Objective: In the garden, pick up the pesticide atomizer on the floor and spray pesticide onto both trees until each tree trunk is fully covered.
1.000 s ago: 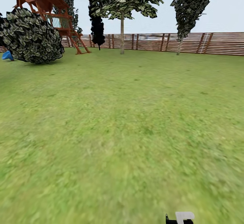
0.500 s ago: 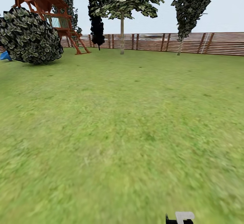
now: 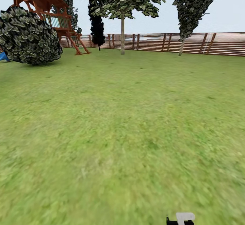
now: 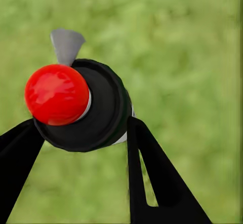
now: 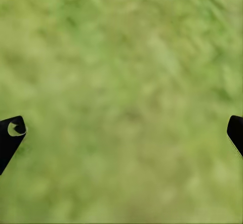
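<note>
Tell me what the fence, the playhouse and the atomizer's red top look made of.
Fence: brown horizontal slats on posts, seemingly wood, matte. Playhouse: reddish-brown beams and ladder, likely stained wood. Atomizer red top: smooth, with a bright highlight, probably glossy plastic; the left pincer is shut on the bottle.

Dark, round-bodied pesticide atomizer with glossy red top sits clamped between the left gripper's black fingers, green lawn below.
</note>
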You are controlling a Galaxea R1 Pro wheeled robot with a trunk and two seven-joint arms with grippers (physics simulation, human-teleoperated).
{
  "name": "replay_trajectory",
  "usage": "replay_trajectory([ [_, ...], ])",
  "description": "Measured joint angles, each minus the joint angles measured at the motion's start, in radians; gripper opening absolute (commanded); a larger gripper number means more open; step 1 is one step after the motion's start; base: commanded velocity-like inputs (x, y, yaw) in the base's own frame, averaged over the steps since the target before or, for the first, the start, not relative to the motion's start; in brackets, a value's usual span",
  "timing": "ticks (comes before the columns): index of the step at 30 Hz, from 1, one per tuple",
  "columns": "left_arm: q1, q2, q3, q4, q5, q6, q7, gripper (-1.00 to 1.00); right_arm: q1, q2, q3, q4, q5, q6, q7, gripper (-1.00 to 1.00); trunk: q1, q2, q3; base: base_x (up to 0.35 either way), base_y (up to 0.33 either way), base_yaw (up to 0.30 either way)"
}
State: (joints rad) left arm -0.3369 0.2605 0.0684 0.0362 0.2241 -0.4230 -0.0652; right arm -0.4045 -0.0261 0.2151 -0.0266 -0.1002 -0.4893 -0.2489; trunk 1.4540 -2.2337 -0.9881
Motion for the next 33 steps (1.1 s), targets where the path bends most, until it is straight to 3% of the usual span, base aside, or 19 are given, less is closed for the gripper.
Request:
replay_trajectory([
  [33, -0.001, 0.007, 0.002, -0.001, 0.002, 0.0, 0.002, -1.0, 0.0, 0.0, 0.0, 0.0, 0.0, 0.0, 0.0, 1.0, 0.0, 0.0, 0.0, 0.31, 0.0, 0.0],
])
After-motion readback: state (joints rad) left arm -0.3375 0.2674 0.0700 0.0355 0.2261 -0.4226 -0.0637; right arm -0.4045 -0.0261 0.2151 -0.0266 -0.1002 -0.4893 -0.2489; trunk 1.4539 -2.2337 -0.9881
